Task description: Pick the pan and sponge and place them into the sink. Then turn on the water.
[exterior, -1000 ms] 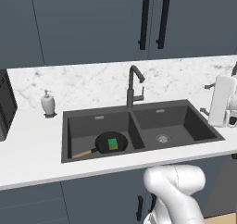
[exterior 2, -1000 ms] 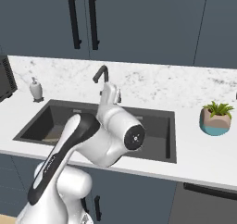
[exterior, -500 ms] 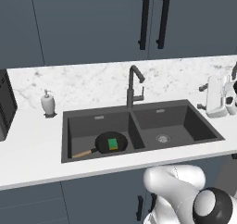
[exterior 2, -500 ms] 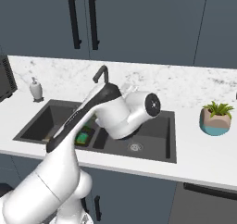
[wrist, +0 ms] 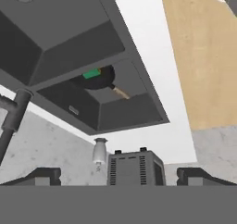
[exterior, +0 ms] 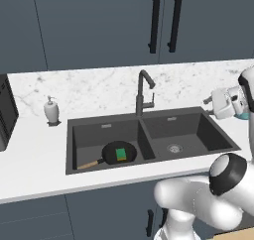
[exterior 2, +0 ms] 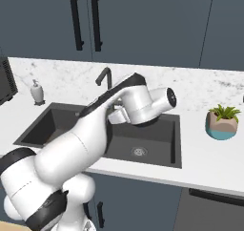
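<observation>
The black pan [exterior: 115,152] lies on the floor of the left basin of the dark grey sink [exterior: 154,167], its wooden handle pointing left. The green sponge [exterior: 121,154] rests inside the pan. In the hand view the pan [wrist: 95,81], the sponge [wrist: 91,73] and the faucet [wrist: 12,116] appear rolled over. My gripper [exterior: 208,101] hovers above the right basin's right edge, well right of the faucet [exterior: 143,92], open and holding nothing. It also appears in the right base view [exterior 2: 115,116]. The water is out of view; the spout shows no stream.
A white soap dispenser [exterior: 51,110] stands on the counter left of the sink. A dark appliance [exterior: 5,114] sits at the far left. A potted plant [exterior 2: 223,122] stands on the counter right of the sink. Dark cabinets hang above.
My arm has swung and the hand has shifted a little left over the sink's right side, turning as it went. The jaws stay open. Pan and sponge have not moved.
</observation>
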